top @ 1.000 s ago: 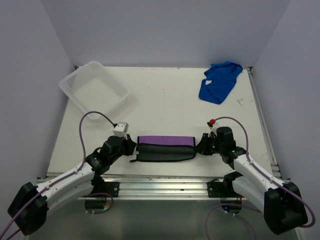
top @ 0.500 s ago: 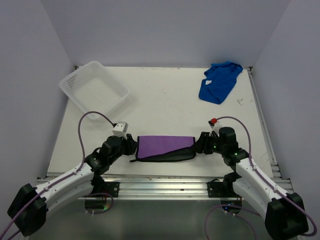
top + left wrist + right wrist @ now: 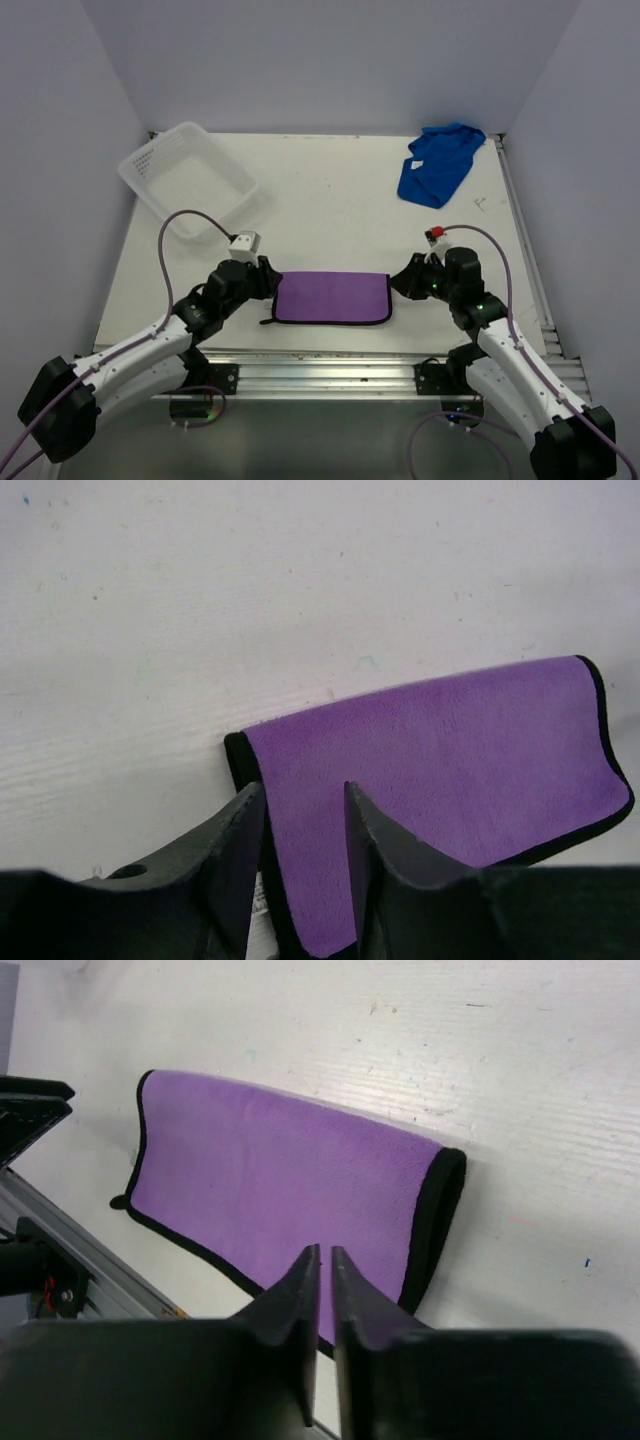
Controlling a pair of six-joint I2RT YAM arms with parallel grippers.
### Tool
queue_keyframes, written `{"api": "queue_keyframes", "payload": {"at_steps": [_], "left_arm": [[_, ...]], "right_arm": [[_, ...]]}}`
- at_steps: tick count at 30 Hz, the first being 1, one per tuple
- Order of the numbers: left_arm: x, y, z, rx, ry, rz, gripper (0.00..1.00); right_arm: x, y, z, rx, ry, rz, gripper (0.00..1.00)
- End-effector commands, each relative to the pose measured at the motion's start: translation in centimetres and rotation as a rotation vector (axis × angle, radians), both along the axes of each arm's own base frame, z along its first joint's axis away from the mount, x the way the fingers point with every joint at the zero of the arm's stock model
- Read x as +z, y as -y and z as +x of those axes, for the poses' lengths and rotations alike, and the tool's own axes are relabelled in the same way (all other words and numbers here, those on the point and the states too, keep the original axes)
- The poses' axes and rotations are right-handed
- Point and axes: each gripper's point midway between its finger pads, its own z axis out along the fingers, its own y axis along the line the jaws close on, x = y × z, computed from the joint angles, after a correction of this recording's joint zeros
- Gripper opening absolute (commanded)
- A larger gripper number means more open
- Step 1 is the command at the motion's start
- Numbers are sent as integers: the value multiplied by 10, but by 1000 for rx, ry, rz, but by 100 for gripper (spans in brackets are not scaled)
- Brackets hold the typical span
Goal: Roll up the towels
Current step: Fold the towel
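Note:
The purple towel point(image 3: 332, 298) lies flat as a folded, black-edged rectangle near the table's front edge. My left gripper point(image 3: 266, 284) hovers at its left end. In the left wrist view that gripper point(image 3: 302, 792) stands open over the towel's black edge point(image 3: 236, 755), holding nothing. My right gripper point(image 3: 404, 284) is at the towel's right end. In the right wrist view it point(image 3: 321, 1252) shows only a thin slit between its jaws, above the purple towel point(image 3: 270, 1175), with nothing in them. The blue towel point(image 3: 438, 163) lies crumpled at the back right.
A white plastic basket point(image 3: 188, 180) sits at the back left corner, tilted to the table edges. A metal rail point(image 3: 320, 365) runs along the front edge between the arm bases. White walls close in the table on three sides.
Both grippers let go of the purple towel's ends. Its raised dark fold has settled flat, so the whole top now shows purple. Both wrists shifted slightly toward the back.

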Motion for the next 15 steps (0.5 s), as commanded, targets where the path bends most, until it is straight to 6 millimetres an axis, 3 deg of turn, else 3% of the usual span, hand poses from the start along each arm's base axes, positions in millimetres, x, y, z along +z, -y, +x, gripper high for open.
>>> {"api": "queue_keyframes", "payload": {"at_steps": [1, 2, 4, 5, 6, 8, 15], "left_arm": [[35, 17, 15, -26, 75, -58, 39], [38, 22, 17, -36, 86, -76, 27], [34, 30, 17, -62, 63, -83, 13], [35, 34, 19, -68, 69, -100, 0], [29, 38, 18, -83, 48, -99, 0], [26, 41, 19, -90, 48, -112, 0], [4, 43, 19, -86, 4, -93, 0]], "right_arm": [[19, 0, 23, -95, -12, 37, 7], [16, -3, 31, -104, -45, 39, 5], [16, -10, 38, -103, -77, 71, 1], [19, -14, 43, -99, -81, 84, 1], [9, -16, 45, -100, -122, 79, 1], [11, -20, 54, -104, -126, 94, 0], [-12, -15, 68, -159, -199, 30, 0]]}}
